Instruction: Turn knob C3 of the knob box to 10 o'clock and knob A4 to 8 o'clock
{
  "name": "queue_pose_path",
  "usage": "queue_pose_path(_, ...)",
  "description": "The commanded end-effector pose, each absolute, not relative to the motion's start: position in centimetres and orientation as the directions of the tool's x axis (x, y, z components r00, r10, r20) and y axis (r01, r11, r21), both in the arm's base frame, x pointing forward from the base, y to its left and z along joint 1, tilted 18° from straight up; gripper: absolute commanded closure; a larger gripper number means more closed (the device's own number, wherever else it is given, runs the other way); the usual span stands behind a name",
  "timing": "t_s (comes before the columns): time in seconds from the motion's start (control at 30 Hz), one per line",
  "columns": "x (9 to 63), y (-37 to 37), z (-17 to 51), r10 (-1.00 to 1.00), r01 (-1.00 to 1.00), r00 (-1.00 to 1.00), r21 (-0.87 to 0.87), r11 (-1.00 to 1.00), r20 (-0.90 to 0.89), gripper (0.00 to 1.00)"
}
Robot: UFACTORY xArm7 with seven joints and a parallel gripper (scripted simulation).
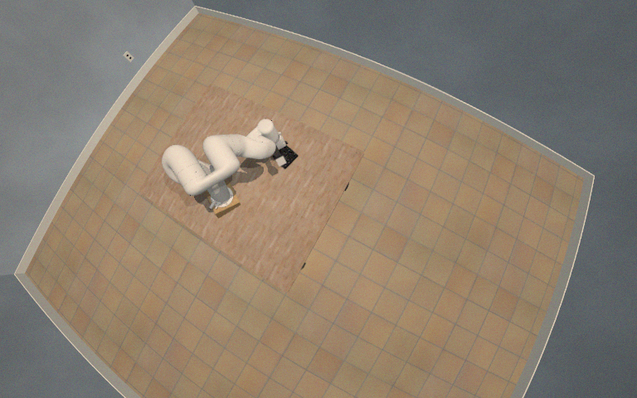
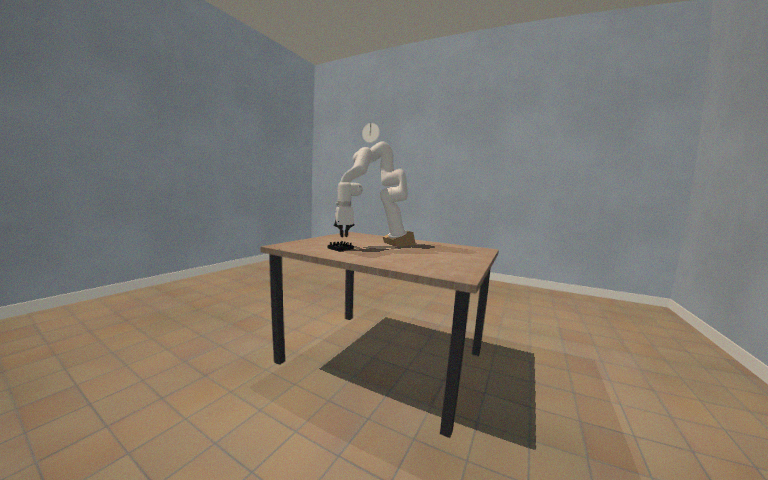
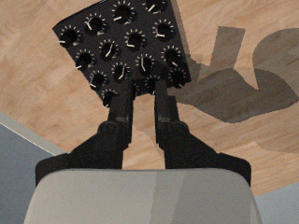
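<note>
Black knob box [image 3: 122,36] sits flat on the wooden table [image 2: 430,266], near the middle of one side, close to the arm's base [image 1: 229,205]. In the wrist view the box looks rotated, so the wrist is probably twisted relative to it, likely to line the fingers up for the next knob. Sixteen knobs in a four-by-four grid, white lines pointing various ways; names and marks too small to read, so cannot tell which knob is C3 or A4, or which side has the socket.

Gripper [image 3: 144,90] points straight down and hangs above the box, clear of it in the exterior view [image 2: 343,230]. Fingers stand a narrow gap apart with nothing between them, not fully shut. That gap looks roughly knob-wide, probably preset so the gripper can drop over a knob and pinch it without opening much or bumping neighbours.

Fingertips cover the near row of knobs in the wrist view, so the exact knob underneath is hidden. Judgement: this is a move between knobs or an alignment step, hovering before coming down.

Risk: knobs are packed tight, so a slightly off descent could nudge a neighbour that must keep its mark. Box is light-looking, so a hard twist at an end stop might slide it on the table.
</note>
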State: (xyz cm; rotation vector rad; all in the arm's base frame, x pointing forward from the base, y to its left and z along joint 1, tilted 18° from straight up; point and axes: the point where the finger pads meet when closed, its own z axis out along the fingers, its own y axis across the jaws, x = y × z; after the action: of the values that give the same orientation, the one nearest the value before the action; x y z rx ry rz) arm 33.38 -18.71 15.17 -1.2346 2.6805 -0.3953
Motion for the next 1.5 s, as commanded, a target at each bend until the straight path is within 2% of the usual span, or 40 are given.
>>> queue_pose_path(0.0, 33.45, -18.73, 15.48, -0.656, -0.608, -0.751, -0.306, 0.732, -0.079, 0.81)
queue_pose_path(0.33, 33.42, -18.72, 15.74, -0.468, -0.416, -0.871, -0.28, 0.865, -0.149, 0.81)
queue_pose_path(0.37, 33.4, -18.71, 15.82, -0.393, -0.341, -0.903, -0.267, 0.901, -0.172, 0.81)
queue_pose_path(0.73, 33.35, -18.69, 16.1, -0.111, -0.061, -0.963, -0.205, 0.977, -0.244, 0.81)
queue_pose_path(0.9, 33.34, -18.68, 16.17, -0.025, 0.024, -0.965, -0.183, 0.983, -0.261, 0.81)
queue_pose_path(0.93, 33.32, -18.68, 16.23, 0.059, 0.106, -0.959, -0.16, 0.981, -0.276, 0.81)
queue_pose_path(1.4, 33.24, -18.64, 16.47, 0.423, 0.459, -0.849, -0.045, 0.887, -0.315, 0.81)
queue_pose_path(1.47, 33.24, -18.64, 16.47, 0.423, 0.459, -0.849, -0.045, 0.887, -0.315, 0.81)
